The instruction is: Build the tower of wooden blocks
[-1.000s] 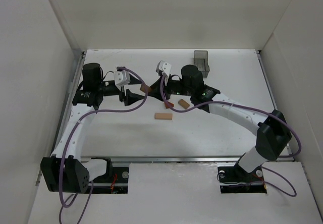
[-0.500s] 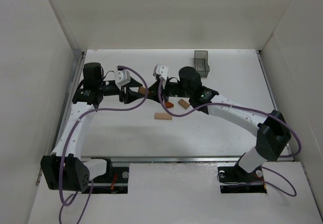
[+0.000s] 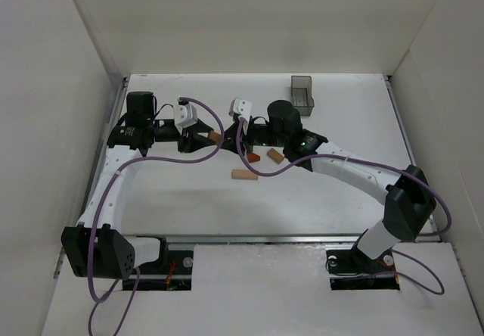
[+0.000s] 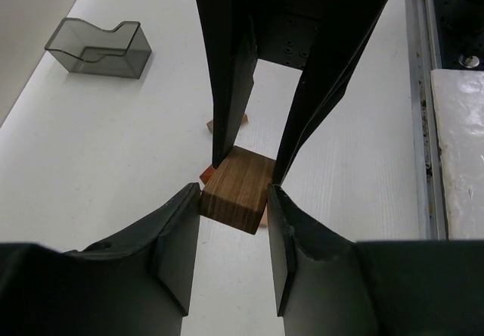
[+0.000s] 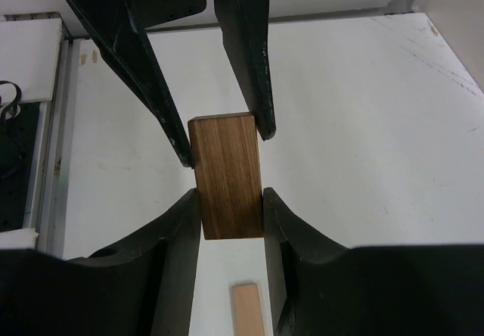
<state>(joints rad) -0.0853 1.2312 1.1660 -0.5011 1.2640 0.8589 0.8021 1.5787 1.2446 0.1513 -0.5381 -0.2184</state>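
Note:
A dark brown wood block point(image 3: 215, 135) hangs above the table between my two grippers. My right gripper point(image 3: 224, 134) is shut on one end of it; in the right wrist view the block point(image 5: 225, 177) sits tight between its fingers point(image 5: 178, 230). My left gripper point(image 3: 206, 136) faces it and grips the other end point(image 4: 236, 188) at its fingertips point(image 4: 181, 230). A pale tan flat block point(image 3: 244, 174), a second tan block point(image 3: 275, 155) and the orange triangular piece point(image 3: 253, 157) lie loose on the table below. The flat block also shows in the right wrist view point(image 5: 248, 309).
The translucent dark grey bin point(image 3: 302, 94) stands at the back right, also in the left wrist view point(image 4: 98, 47). White walls enclose the table on three sides. Purple cables loop from both wrists over the table's middle.
My left gripper has closed on the brown block's free end. My right gripper, holding the block, shifted slightly left.

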